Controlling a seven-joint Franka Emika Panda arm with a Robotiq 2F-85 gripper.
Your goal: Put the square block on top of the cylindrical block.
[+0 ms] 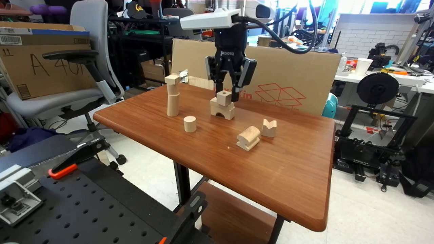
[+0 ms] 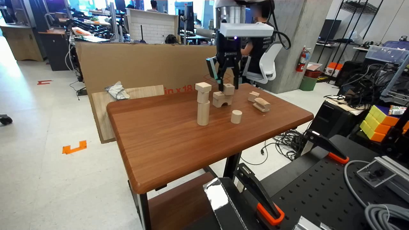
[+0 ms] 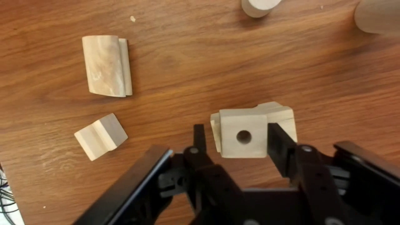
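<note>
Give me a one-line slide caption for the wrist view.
Open gripper straddling the holed wooden cube on a block stack, short round block cropped at the top edge.

Cardboard box (image 1: 44, 78) on gray chair (image 1: 96, 34)

Arm (image 1: 251, 6) was only partly vis., cropped by the top edge in both exterior views, w/ its wrist (image 2: 230, 15) approx. vert. Gripper (image 1: 226, 91) hung directly below, pointing down. Jaws stood well parted, fingertips (image 3: 199, 136) facing each other across a clear gap. In wrist view they extended up from the bottom edge, lower parts dark & blurry.
</note>
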